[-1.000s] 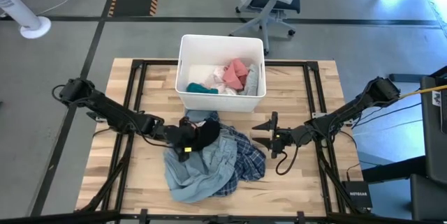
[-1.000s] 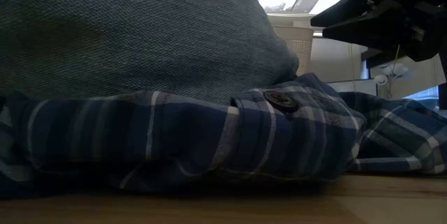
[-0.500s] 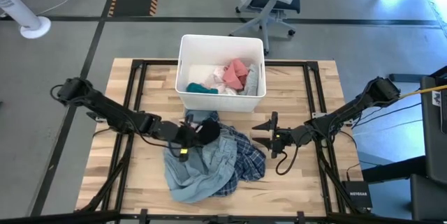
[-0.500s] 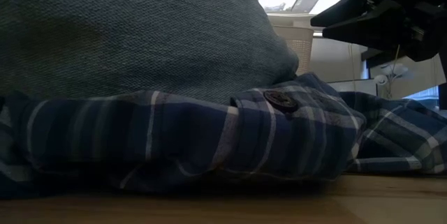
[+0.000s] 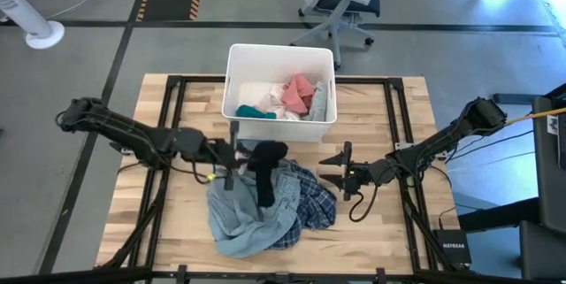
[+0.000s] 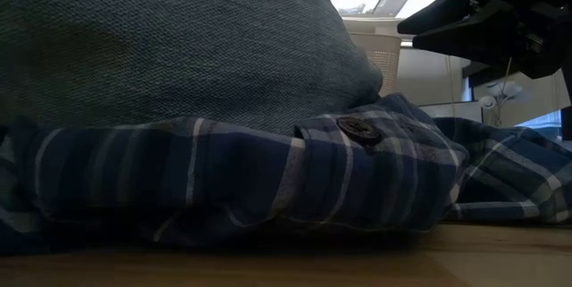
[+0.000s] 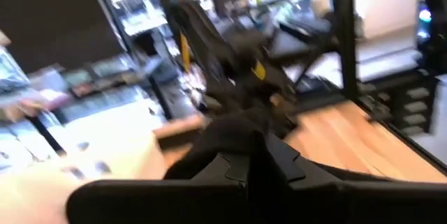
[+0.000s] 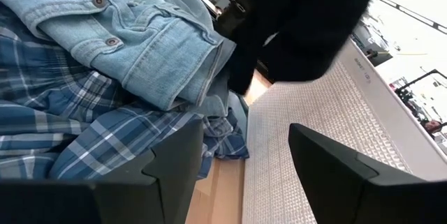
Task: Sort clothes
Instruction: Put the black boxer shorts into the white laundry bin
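Observation:
My left gripper is shut on a black garment above the pile at the table's middle. The pile is a light-blue denim shirt lying over a navy plaid shirt. In the right wrist view the black garment hangs above the denim cuff. My right gripper stands open and holds nothing, just right of the pile. More clothes, white, pink, teal and grey, lie in the white bin behind the pile. My left gripper pinches a bunched upper part of the black garment between its two fingers. The fingers come level from the table's left. The garment hangs below them in a slack strip, and its lower end reaches down over the denim shirt.
The dark frame rails run along the table's left, right and far sides. Bare wood shows to the right of the pile and in front of it. In the low view the denim and plaid fill most of the picture.
My left gripper has shut on the black garment on top of the pile. It has then risen and rolled at the wrist. The garment's upper part has come up with it and now hangs as a long strip. The denim and plaid shirts have stayed where they were.

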You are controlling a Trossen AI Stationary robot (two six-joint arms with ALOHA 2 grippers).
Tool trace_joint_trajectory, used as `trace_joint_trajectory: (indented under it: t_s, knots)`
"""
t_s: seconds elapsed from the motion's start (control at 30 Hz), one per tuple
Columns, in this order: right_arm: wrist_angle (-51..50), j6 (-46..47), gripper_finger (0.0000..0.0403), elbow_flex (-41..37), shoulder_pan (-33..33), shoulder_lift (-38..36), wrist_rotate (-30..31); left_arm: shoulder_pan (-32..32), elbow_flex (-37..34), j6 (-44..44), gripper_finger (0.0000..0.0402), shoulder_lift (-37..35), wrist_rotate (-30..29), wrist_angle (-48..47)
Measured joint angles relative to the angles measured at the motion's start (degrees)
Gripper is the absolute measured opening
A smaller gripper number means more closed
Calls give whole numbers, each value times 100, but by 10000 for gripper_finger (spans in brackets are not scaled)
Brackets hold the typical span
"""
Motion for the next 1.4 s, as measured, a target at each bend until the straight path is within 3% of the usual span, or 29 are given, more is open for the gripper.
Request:
trace_joint_trajectory:
  t_s: [0.67, 0.93, 1.1, 1.4]
  knots:
    - [-11, -2, 232, 0, 1, 0, 0, 1260, 1625, 1524, 4, -210, -107, 44]
    - [-14, -2, 232, 0, 0, 0, 0, 1899, 1729, 2201, 5, -210, -839, 465]
    - [-15, -3, 232, 0, 0, 0, 0, 2497, 1729, 1783, 7, -208, -914, 305]
    - [-17, -2, 232, 0, 2, 0, 0, 3189, 1727, 413, 7, -159, -911, -896]
